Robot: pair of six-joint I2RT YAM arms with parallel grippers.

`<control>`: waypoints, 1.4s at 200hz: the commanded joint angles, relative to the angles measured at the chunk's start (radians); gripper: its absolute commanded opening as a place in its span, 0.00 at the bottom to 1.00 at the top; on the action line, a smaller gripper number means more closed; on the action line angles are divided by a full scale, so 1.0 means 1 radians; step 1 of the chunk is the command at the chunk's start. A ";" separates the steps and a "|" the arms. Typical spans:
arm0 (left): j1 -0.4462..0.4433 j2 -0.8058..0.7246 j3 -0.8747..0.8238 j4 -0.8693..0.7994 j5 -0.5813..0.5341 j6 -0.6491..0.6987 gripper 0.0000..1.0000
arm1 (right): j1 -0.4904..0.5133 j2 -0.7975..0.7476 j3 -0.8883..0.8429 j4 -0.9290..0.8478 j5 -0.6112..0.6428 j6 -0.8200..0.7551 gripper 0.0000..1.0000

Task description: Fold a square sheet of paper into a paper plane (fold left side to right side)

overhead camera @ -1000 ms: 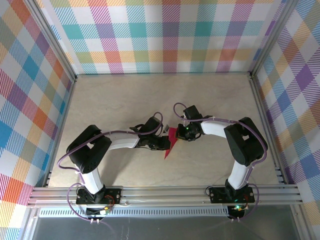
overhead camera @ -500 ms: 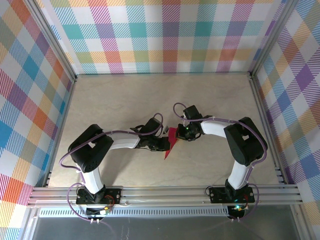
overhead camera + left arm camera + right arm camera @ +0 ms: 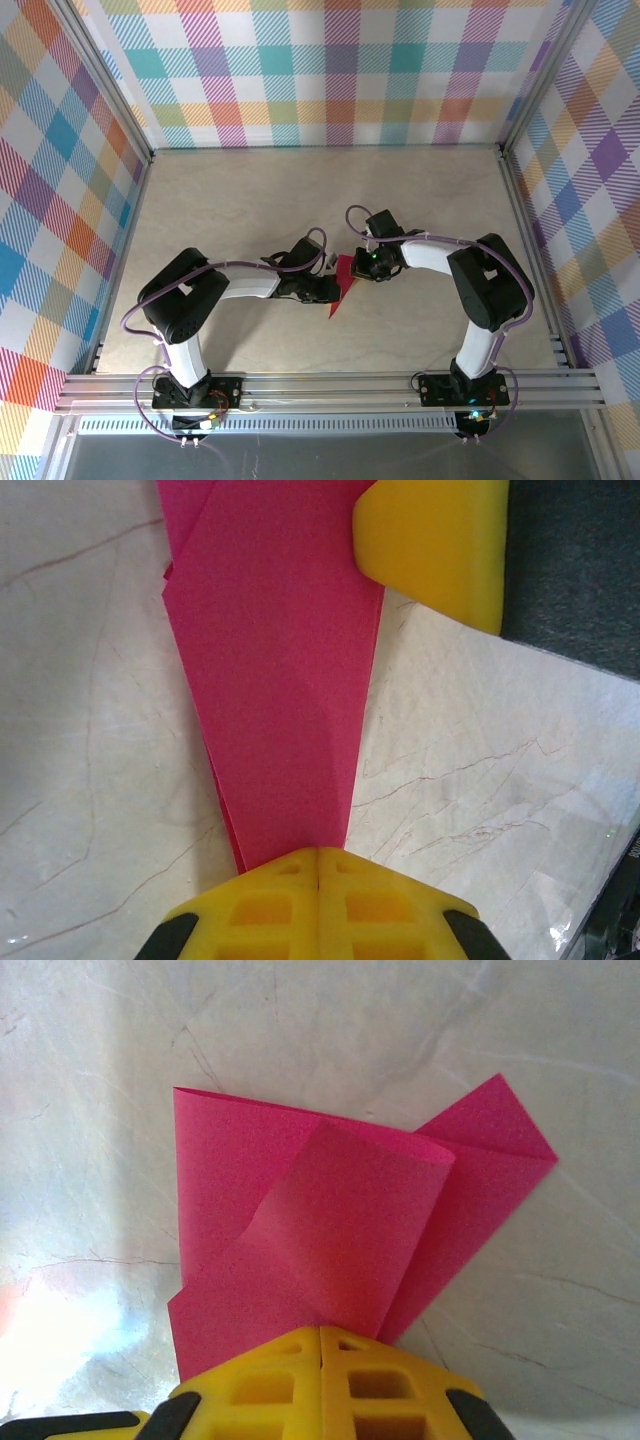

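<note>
The magenta-pink paper plane lies folded on the table between the two grippers. In the left wrist view it is a long narrow wedge tapering toward my left gripper, which is shut with its tips on the narrow end. My right gripper is shut too, tips down on a flap that curls over the wider layers. From above, the left gripper and right gripper almost meet over the paper. One yellow finger of the right gripper rests on the wide end.
The pale marbled table is walled by plaid panels at the back and both sides. An aluminium rail with both arm bases runs along the near edge. Purple cables loop over both arms.
The left arm has shifted very slightly. Both grippers stay shut on the same spots and the paper has not moved.
</note>
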 commanded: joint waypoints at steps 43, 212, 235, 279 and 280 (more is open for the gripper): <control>-0.004 0.021 -0.061 -0.039 -0.038 0.009 0.00 | 0.014 -0.125 -0.053 0.043 -0.060 -0.012 0.02; -0.012 0.031 -0.097 -0.013 -0.069 -0.015 0.00 | 0.087 -0.080 -0.144 0.193 -0.067 0.086 0.02; -0.012 0.034 -0.093 -0.034 -0.081 -0.007 0.00 | 0.086 -0.071 -0.150 0.184 -0.046 0.079 0.02; -0.012 0.033 -0.096 -0.056 -0.100 0.002 0.00 | 0.076 -0.052 -0.146 0.156 -0.006 0.060 0.02; -0.012 0.034 -0.096 -0.056 -0.100 0.002 0.00 | 0.075 -0.052 -0.145 0.155 -0.006 0.061 0.02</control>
